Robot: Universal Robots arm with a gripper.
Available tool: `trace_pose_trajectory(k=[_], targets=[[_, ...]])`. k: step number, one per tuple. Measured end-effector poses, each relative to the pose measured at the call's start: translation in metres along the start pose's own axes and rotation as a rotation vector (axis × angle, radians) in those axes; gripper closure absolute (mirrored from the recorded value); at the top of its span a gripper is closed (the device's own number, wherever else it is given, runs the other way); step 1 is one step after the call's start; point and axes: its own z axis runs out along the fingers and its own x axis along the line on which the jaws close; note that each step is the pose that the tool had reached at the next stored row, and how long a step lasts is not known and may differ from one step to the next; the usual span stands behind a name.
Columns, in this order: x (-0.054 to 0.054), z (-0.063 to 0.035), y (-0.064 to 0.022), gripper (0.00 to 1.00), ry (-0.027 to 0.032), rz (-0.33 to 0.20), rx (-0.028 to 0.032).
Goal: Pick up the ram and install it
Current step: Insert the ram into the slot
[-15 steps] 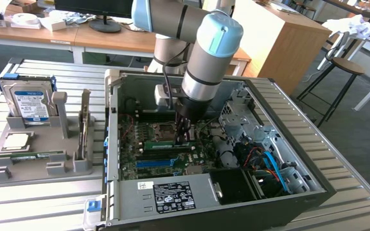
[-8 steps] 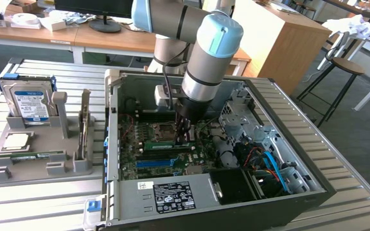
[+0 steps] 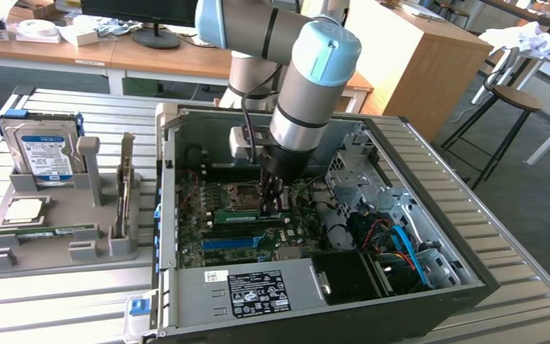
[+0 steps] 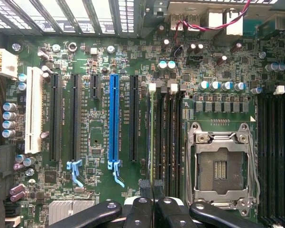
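The ram (image 4: 151,137) shows edge-on as a thin green strip standing in the memory slot nearest the long black expansion slots. In the exterior view the ram (image 3: 240,214) is a green stick low on the motherboard, beside the processor socket (image 3: 243,192). My gripper (image 3: 275,206) reaches down into the open computer case, at the end of that stick on the exterior view's right. In the wrist view my gripper (image 4: 152,205) is shut, its black fingers pressed together in line with the ram's near end. Whether they touch the stick I cannot tell.
The empty processor socket (image 4: 219,166) and further memory slots (image 4: 275,156) lie beside the ram. A blue slot (image 4: 114,118) and a white slot (image 4: 34,109) lie farther off. Outside the case (image 3: 165,215), a grey holder (image 3: 26,261) carries a hard drive (image 3: 46,147), a processor chip (image 3: 25,209) and another green stick (image 3: 44,232).
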Motion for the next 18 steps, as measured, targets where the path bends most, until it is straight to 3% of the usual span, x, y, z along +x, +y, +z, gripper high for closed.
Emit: trace_pose_trajectory(k=[18], targets=[[-0.0006,0.0013,0.0001,0.89,0.0,0.0,0.0]])
